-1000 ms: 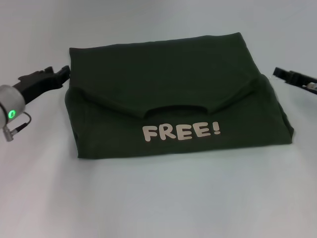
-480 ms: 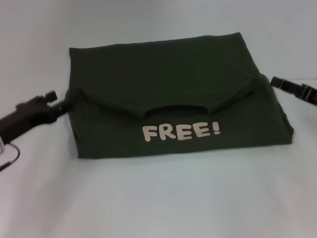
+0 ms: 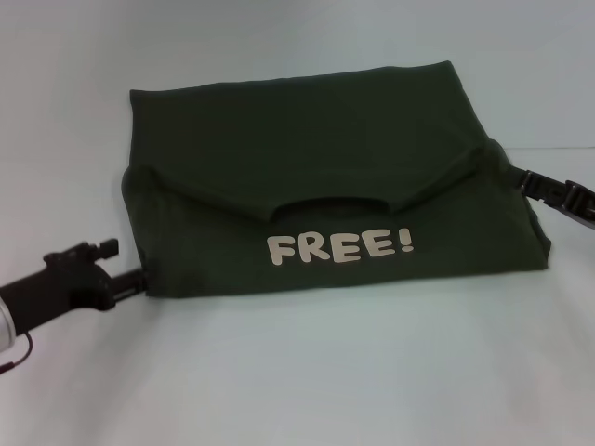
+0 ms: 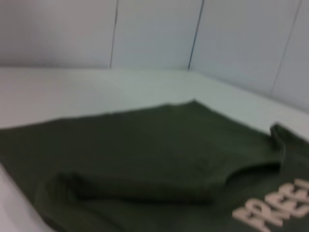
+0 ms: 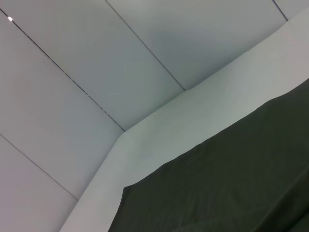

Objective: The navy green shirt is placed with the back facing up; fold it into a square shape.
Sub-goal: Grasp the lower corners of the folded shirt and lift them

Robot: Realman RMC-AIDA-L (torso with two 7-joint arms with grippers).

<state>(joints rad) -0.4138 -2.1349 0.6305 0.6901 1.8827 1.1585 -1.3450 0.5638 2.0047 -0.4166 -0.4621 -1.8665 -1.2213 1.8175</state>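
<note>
Moved since earlier frames: left gripper (image 3: 139, 279) down the shirt's left edge to its near-left corner; right gripper (image 3: 522, 178) in against the right edge.

Head view: navy green shirt (image 3: 316, 167) folded on white table (image 3: 307, 372), "FREE!" print (image 3: 339, 246) uppermost. Finger state of both: cannot tell.

Left wrist view: folded sleeve, print.

Right wrist view: plain fabric, wall panels (image 5: 72, 72).

Judgement: positioned for next fold.
</note>
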